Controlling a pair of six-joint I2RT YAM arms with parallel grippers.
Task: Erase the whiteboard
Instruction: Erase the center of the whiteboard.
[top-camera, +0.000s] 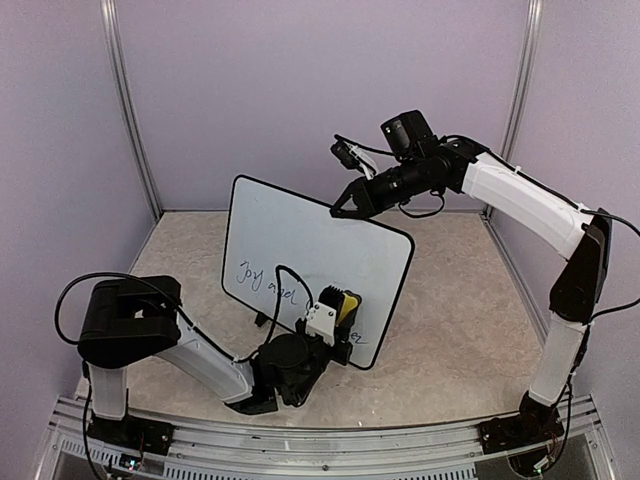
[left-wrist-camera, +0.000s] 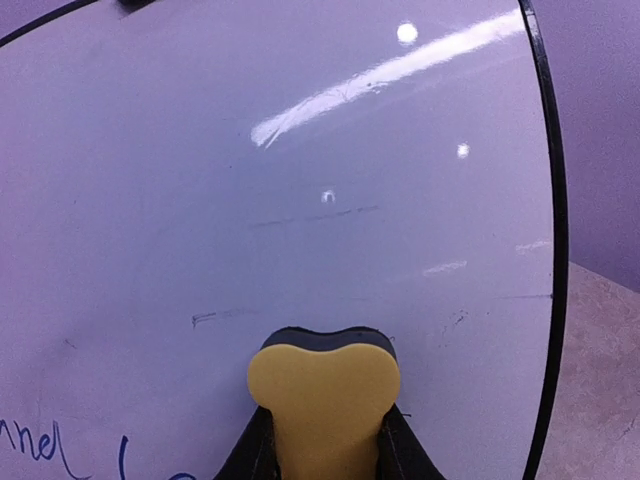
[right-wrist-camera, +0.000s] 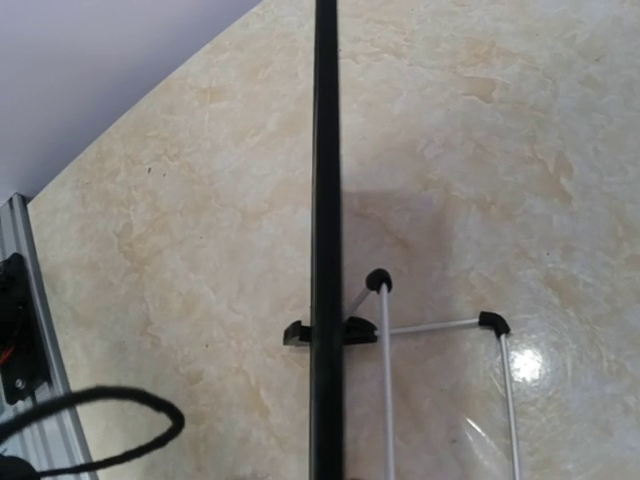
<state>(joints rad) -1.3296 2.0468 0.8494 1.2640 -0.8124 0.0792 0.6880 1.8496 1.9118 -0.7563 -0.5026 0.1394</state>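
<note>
The whiteboard (top-camera: 300, 240) stands upright in the middle of the table, white with a thin black frame. Blue cursive writing (top-camera: 268, 280) runs along its lower left part. My left gripper (top-camera: 335, 320) is shut on a yellow eraser (top-camera: 346, 305) with a black felt face, pressed against the board's lower right area. In the left wrist view the eraser (left-wrist-camera: 322, 390) fills the bottom centre, with the board (left-wrist-camera: 300, 150) mostly white above it and blue letters (left-wrist-camera: 40, 440) at lower left. My right gripper (top-camera: 345, 208) is shut on the board's top edge. Its wrist view looks down the black frame (right-wrist-camera: 325, 200); its fingers are hidden.
Behind the board, a thin white wire stand (right-wrist-camera: 440, 325) with black tips rests on the beige marble tabletop (top-camera: 450, 320). An aluminium rail (top-camera: 300, 440) runs along the near edge. Purple walls enclose the sides and back. A black cable (right-wrist-camera: 100, 400) loops near the rail.
</note>
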